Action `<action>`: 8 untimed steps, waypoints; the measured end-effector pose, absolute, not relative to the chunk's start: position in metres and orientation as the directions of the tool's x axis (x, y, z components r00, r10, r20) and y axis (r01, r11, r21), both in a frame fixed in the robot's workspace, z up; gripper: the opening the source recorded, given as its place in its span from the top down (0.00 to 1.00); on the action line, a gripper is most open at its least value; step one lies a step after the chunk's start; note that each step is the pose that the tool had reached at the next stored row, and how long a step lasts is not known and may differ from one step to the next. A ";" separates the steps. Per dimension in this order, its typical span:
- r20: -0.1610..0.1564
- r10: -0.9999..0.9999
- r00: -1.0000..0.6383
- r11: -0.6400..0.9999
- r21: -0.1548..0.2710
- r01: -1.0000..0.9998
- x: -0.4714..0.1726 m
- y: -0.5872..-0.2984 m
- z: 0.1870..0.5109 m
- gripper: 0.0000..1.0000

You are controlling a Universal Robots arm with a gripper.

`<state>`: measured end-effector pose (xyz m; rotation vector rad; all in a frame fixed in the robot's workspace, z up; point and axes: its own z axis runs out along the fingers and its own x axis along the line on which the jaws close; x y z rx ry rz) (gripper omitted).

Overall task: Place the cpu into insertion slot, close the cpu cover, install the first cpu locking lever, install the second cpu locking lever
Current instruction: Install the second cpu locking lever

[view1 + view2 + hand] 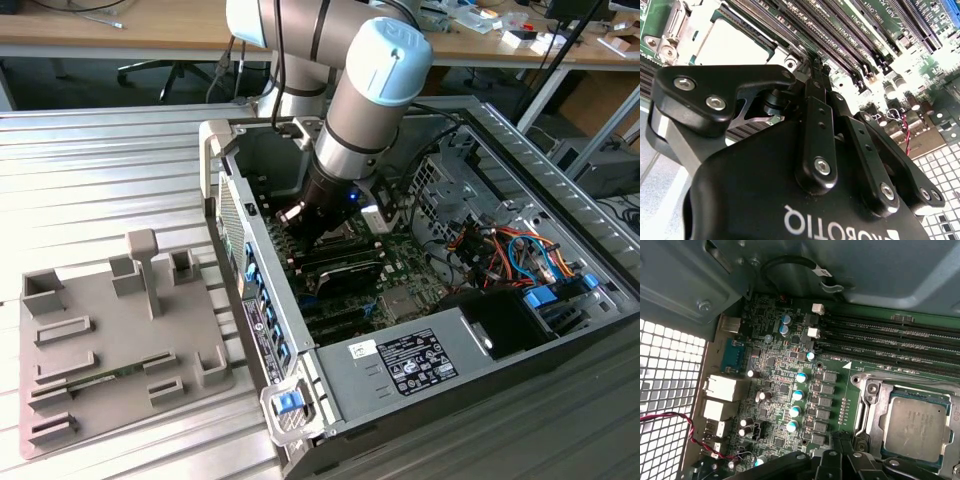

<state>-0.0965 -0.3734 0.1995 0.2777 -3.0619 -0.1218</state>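
cpu (914, 426) seated in the insertion slot (875, 405), with the cpu cover (871, 390) judged closed over its rim. gripper (816, 62) low beside the socket, fingers together on nothing visible. locking levers: state unclear, judged remaining.

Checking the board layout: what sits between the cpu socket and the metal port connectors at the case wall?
In the first wrist view, between the cpu and the port connectors lie capacitors and square chokes.
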 end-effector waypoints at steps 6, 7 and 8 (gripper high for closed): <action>0.057 -0.182 -0.982 0.980 0.086 -0.177 -0.096 -0.376 0.198 0.89; 0.057 -0.182 -0.982 0.980 0.086 -0.177 -0.096 -0.377 0.198 0.89; 0.057 -0.182 -0.982 0.980 0.086 -0.177 -0.096 -0.377 0.199 0.89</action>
